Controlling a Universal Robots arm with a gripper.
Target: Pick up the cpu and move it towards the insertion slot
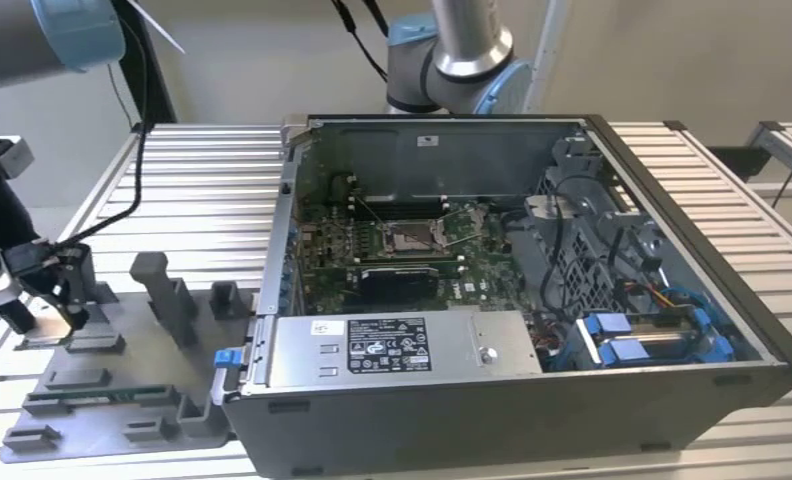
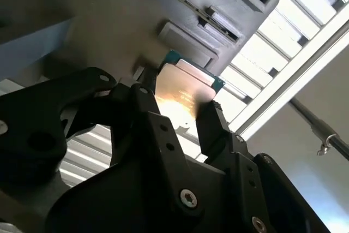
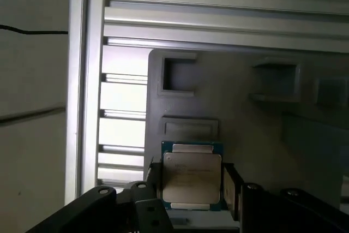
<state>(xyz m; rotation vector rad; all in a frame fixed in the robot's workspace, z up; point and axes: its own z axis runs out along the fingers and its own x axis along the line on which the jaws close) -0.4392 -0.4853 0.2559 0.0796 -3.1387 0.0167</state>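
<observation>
Gripper (image 2: 177, 106) clamped on the cpu (image 2: 185, 88), fingers pinching two opposite edges.
It holds the chip over the grey tray (image 1: 116, 400) near the tray's corner at the exterior view's far left. That is well apart from the insertion slot (image 1: 412, 238), which lies uncovered in the open-sided computer case (image 1: 503, 400) on the slatted table (image 1: 196, 170).

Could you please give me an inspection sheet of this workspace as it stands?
Surface: slatted table carrying a grey tray and an open case.
Job's things: cpu gripped over the tray; slot inside the case, apart from it.
Clutter: memory stick lying in the tray.
End effector: shut on the cpu.
Cables: black cable over the table; wiring inside the case.
Surroundings: pale wall behind.
</observation>
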